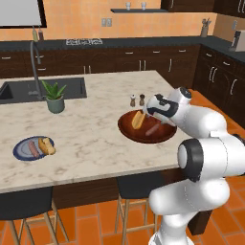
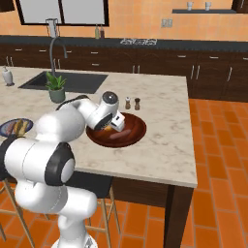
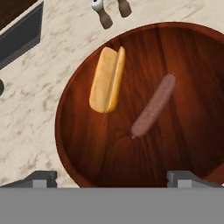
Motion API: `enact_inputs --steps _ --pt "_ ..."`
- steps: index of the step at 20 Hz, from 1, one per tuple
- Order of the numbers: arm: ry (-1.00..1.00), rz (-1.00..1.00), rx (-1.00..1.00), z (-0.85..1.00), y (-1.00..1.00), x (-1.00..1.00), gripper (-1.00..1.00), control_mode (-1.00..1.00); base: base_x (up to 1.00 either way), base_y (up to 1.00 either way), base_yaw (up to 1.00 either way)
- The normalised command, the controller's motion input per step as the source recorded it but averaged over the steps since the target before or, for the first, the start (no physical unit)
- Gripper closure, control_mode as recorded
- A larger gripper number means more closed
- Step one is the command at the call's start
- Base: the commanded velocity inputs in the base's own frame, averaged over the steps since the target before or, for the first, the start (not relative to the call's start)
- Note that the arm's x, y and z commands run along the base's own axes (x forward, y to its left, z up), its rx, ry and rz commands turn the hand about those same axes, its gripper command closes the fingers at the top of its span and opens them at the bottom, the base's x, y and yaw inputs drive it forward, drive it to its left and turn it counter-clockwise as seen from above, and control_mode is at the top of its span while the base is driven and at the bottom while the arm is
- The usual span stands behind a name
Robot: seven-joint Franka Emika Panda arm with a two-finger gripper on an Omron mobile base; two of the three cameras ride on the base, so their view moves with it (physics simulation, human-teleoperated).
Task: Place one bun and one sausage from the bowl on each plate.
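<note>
The claw [image 3: 111,177] hangs over the wide, shallow, dark reddish-brown wooden bowl [image 3: 78,148], its two grey tips spread fully apart and holding nothing. Below it lie one pale golden split bun [image 3: 107,79] and one long pinkish-brown sausage [image 3: 154,106], apart from each other, on the bowl's floor. Judging from this, the step in hand is a pick from the bowl. To do it well, turn the wrist so the tips straddle the chosen piece across its narrow width, centre over its middle, and descend straight without clipping the rim. Further out on the marble counter [image 1: 91,129], the small round dark blue plate [image 1: 19,149] carries a bun and a sausage side by side. A second plate I cannot make out.
</note>
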Motion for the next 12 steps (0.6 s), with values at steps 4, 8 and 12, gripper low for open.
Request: enact_inputs --steps 4,8,12 --pt "0.0 0.0 0.01 -0.17 -0.06 0.28 -1.0 -1.0 0.0 0.0 0.0" --pt "0.0 0.0 0.0 -0.18 -0.01 0.3 -1.0 -1.0 0.0 0.0 0.0" --pt "0.0 0.0 0.0 -0.07 -0.01 0.21 -1.0 -1.0 0.0 0.0 0.0"
